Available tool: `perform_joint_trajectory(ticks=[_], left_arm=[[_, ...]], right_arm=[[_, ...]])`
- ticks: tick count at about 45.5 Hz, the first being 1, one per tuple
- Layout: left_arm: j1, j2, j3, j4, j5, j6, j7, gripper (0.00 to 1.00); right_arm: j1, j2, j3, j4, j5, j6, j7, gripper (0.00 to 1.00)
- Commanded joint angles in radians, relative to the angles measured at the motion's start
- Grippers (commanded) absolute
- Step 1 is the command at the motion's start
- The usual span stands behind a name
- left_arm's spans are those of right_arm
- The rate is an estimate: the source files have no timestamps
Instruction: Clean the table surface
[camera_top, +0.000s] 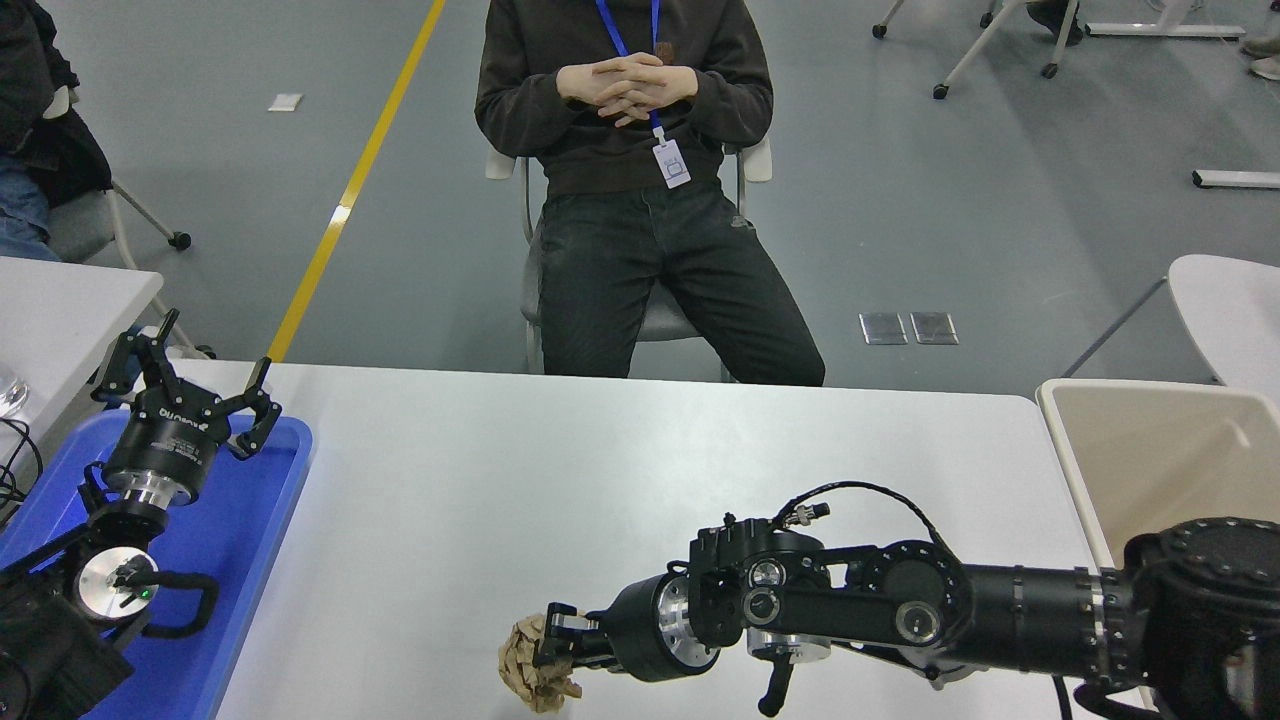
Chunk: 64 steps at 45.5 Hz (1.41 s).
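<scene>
Right tool (556, 640): closed, pinching 1 crumpled brown paper wad (530, 668), which sits at the tool's tip and partly below it. Whether the wad rests on the surface or is lifted clear cannot be determined from this view.

Left tool (190, 380): fingers spread, holding nothing, parked above the blue rectangular plastic tray (260, 520), well to the left of the working tool.

Task item: the large plain grey-white counter (520, 470) lies directly beneath the right tool and extends ahead of it and to both sides. Apart from the tray at its left end, no other loose item is visible on it.

The beige plastic bin (1150, 470) stands well behind the right tool's wrist, along the arm's right side, beside the counter's right end. No contents are visible in the part shown.

1 person in a dark sweatshirt (625, 150) sits beyond the counter, ahead of the tool, hands clasped, not involved.

Progress, as judged: the only visible debris is secured in the grip but not yet disposed of. Remaining: carry the wad rightward to the bin, the likely receptacle, and release it.
</scene>
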Motion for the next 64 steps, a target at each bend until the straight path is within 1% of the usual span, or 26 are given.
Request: perform_joint_trajectory(ticks=[1,10,12,18,23,27,33,39,44,46,55,61,64], left_arm=[[0.0,0.0,0.0,0.0,0.001,0.0,0.0,1.0],[0.0,0.0,0.0,0.0,0.001,0.0,0.0,1.0],[0.0,0.0,0.0,0.0,-0.001,0.0,-0.001,1.0],[0.0,0.0,0.0,0.0,-0.001,0.0,0.0,1.0],[0.0,0.0,0.0,0.0,-0.001,0.0,-0.001,1.0],[0.0,0.0,0.0,0.0,-0.001,0.0,-0.001,1.0],[0.0,0.0,0.0,0.0,-0.001,0.0,-0.001,1.0],[0.0,0.0,0.0,0.0,-0.001,0.0,-0.001,1.0],[0.0,0.0,0.0,0.0,-0.001,0.0,-0.001,1.0],[0.0,0.0,0.0,0.0,-0.001,0.0,-0.001,1.0],[0.0,0.0,0.0,0.0,-0.001,0.0,-0.001,1.0],[0.0,0.0,0.0,0.0,-0.001,0.002,-0.001,1.0],[0.0,0.0,0.001,0.0,-0.001,0.0,-0.001,1.0]], right_arm=[[0.132,-0.16,0.051,0.132,0.109,0.026,-0.001,0.0],[0.247,-0.307,0.08,0.204,0.23,0.065,-0.001,0.0],[0.294,-0.347,0.08,0.211,0.269,0.082,-0.003,0.0],[0.359,-0.443,0.082,0.217,0.287,0.119,-0.001,0.0],[0.37,-0.534,0.111,0.215,0.289,0.168,-0.001,0.0],[0.36,-0.617,0.141,0.215,0.287,0.219,-0.001,0.0],[0.35,-0.746,0.144,0.214,0.287,0.259,0.005,0.0],[0.33,-0.887,0.147,0.208,0.289,0.28,0.011,0.0],[0.299,-0.979,0.164,0.201,0.289,0.282,0.018,0.0],[0.276,-1.042,0.175,0.201,0.296,0.282,0.038,0.0],[0.206,-1.194,0.175,0.188,0.327,0.282,0.13,0.0],[0.152,-1.269,0.163,0.157,0.353,0.282,0.19,0.0],[0.114,-1.281,0.16,0.122,0.355,0.282,0.224,0.0]])
